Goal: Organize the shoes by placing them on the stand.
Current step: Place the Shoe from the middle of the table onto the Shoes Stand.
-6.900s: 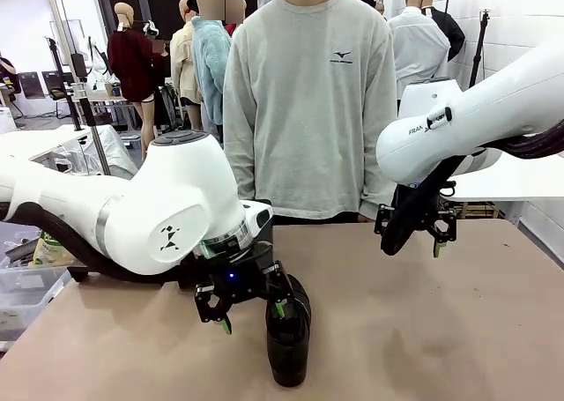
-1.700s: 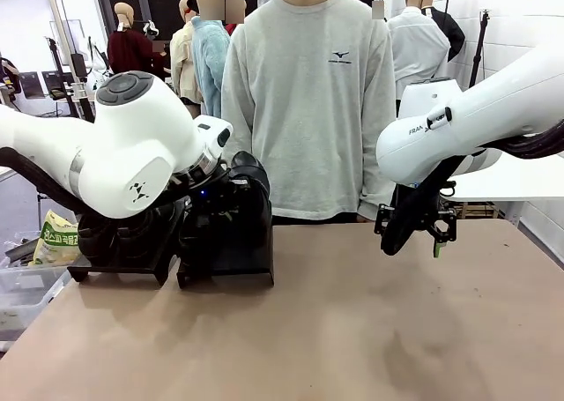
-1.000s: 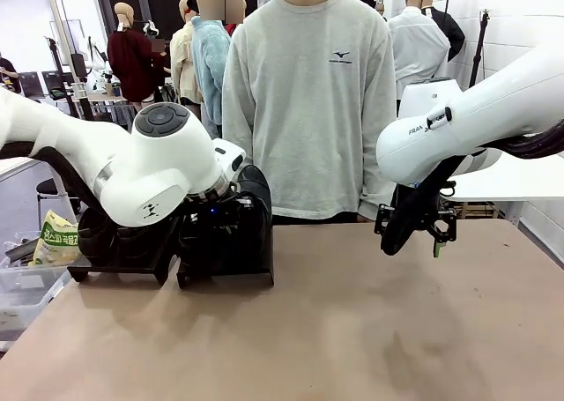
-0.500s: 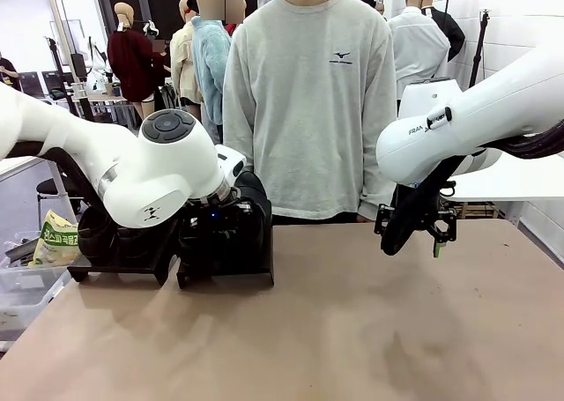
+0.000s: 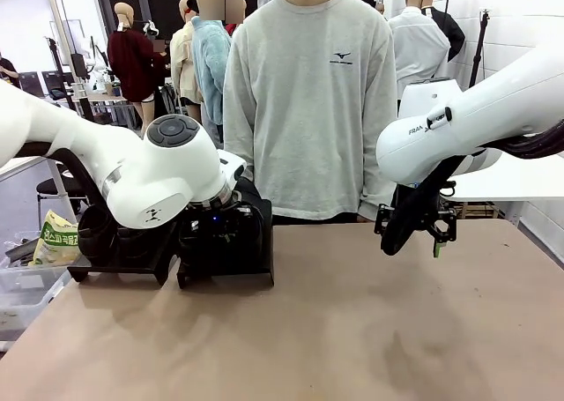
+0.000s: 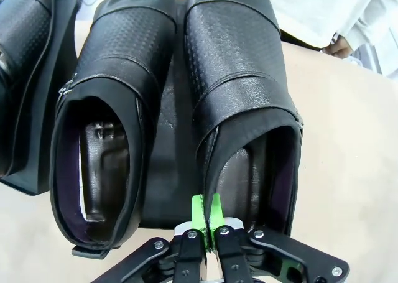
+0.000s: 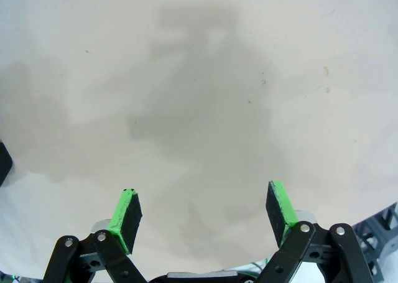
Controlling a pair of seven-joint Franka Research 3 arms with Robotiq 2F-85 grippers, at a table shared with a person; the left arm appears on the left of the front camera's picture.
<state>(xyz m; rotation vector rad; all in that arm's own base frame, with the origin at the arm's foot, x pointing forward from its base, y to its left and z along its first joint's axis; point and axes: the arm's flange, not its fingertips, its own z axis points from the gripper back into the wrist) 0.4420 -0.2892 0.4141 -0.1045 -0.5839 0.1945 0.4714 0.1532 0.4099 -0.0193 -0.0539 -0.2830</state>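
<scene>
We take the stand (image 5: 225,262) as our landmark; it sits at the far left of the counter (image 5: 352,330), two low black platforms side by side, and the person (image 5: 308,101) in a grey sweatshirt stands behind the counter just to its right. On the stand's left platform (image 5: 119,256) we see dark shoes, partly hidden by the left arm; in the left wrist view the edge of one of them (image 6: 25,78) shows at the frame's left. On the right platform (image 6: 171,158) two shoes lie side by side, toes pointing away from the camera: the left shoe (image 6: 109,115) and the right shoe (image 6: 245,109), both resting on the sloped top. Our left end effector (image 6: 206,209) hovers at the heel end of this platform, its green pads pressed together at the inner heel rim of the right shoe; we cannot tell whether any of the rim is pinched between them. Well to the right of the stand, our right end effector (image 7: 202,211) hangs above bare counter with its fingers spread wide apart and nothing between them; in the front view it (image 5: 416,226) sits near the counter's far edge.
</scene>
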